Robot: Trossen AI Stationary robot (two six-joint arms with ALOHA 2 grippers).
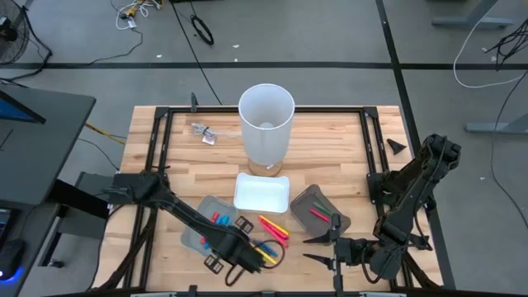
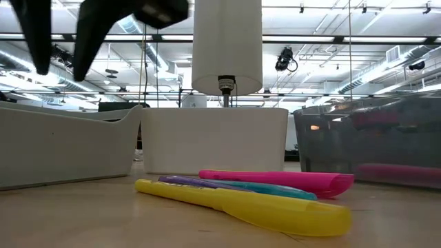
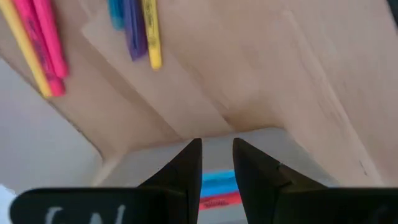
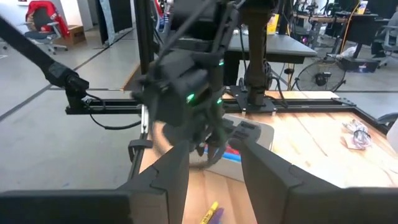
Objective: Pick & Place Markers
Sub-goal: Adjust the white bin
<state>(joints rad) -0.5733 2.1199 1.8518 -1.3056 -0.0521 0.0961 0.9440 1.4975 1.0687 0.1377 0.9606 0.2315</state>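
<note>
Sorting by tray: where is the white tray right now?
High view: the white tray sits mid-table, just before the tall white cylinder, between two grey trays.

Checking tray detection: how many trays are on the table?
3. A grey tray on the left, partly under the left arm; a white tray at centre, beside the tall white bin; a dark grey tray on the right, holding markers. None seems hidden.

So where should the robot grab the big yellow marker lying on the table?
Probably around the middle of the yellow marker, coming straight down from above. It lies flat on the wooden table, its barrel is thin, and its front side is clear, though other markers lie close behind.
</note>
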